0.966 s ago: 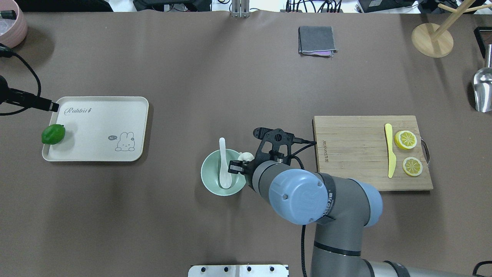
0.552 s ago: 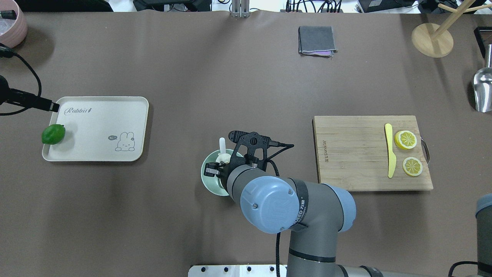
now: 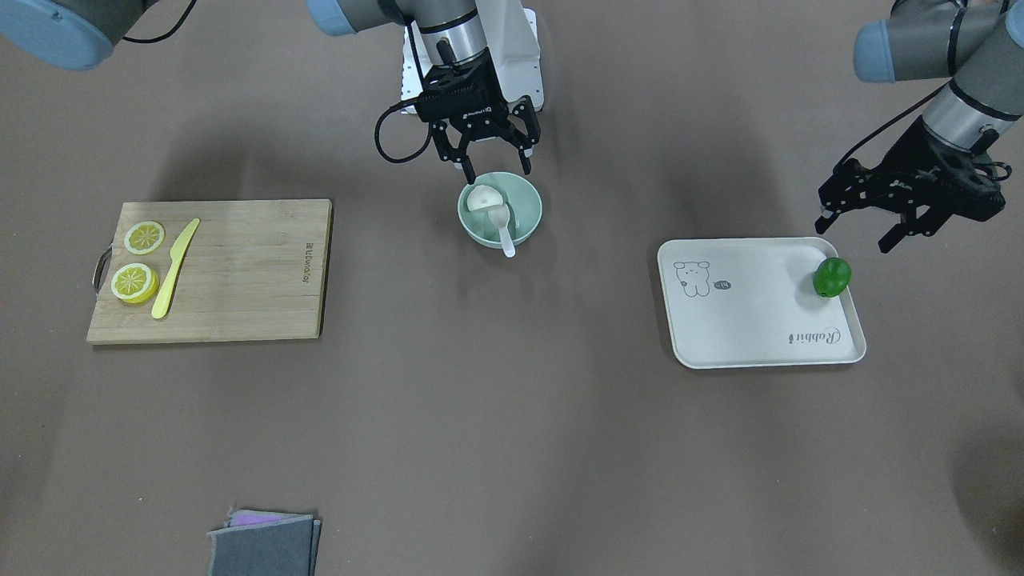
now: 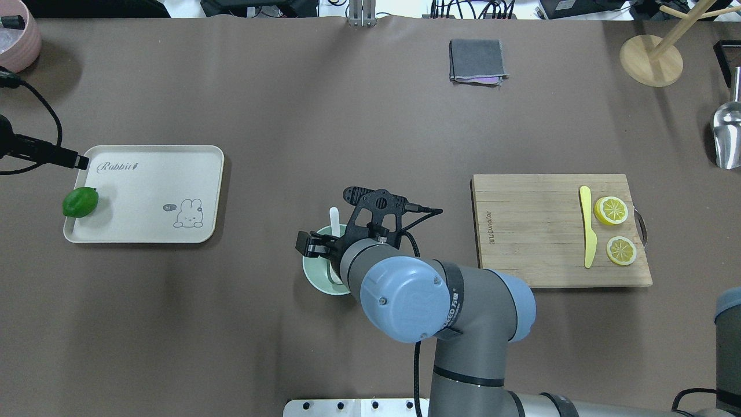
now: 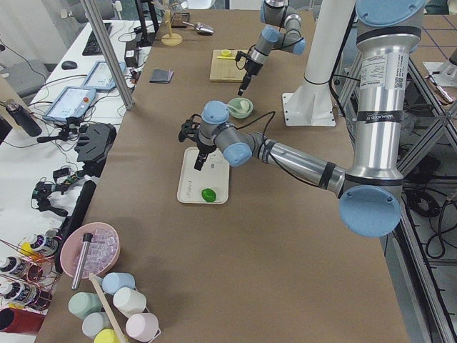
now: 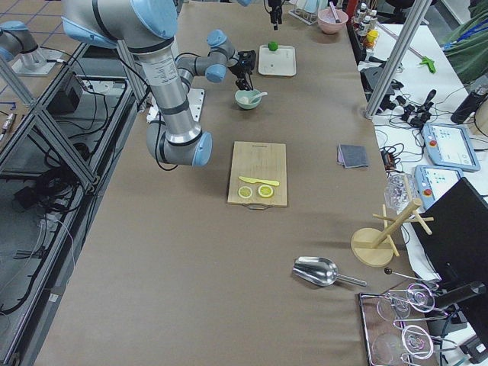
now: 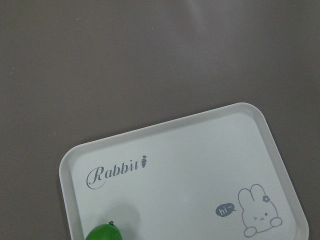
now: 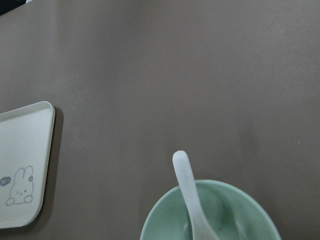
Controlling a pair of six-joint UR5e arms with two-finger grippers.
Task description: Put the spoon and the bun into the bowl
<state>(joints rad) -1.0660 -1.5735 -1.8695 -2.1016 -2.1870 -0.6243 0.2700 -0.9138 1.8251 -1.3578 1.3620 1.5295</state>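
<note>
The bun (image 3: 482,198) lies inside the bowl (image 3: 529,206), against the wall nearest the robot. The spoon (image 3: 502,222) lies beside it, scoop down in the bowl and handle resting over the rim that faces the operators' edge of the table (image 3: 512,432). The bowl stands near the middle of the table's length, closer to the robot's edge.

The right tool (image 3: 496,168) hangs just above the bowl's robot-side rim, fingers spread and holding nothing. The left tool (image 3: 854,230) hovers by the tray (image 3: 752,328) toward the table's left end, and it looks spread and empty too, though the angle is poor.

The bun is probably soft and light, so it would dent under a hard pinch; a gentle grip across its round sides would suit it. The spoon looks stiff and glossy, likely slippery, and is best taken by its thick handle. The bowl seems light enough to slide if nudged.

In the overhead view the right arm covers the bun and much of the bowl. The right wrist view shows the spoon handle, part of the bowl and part of the tray, and neither wrist view shows any fingers.
</note>
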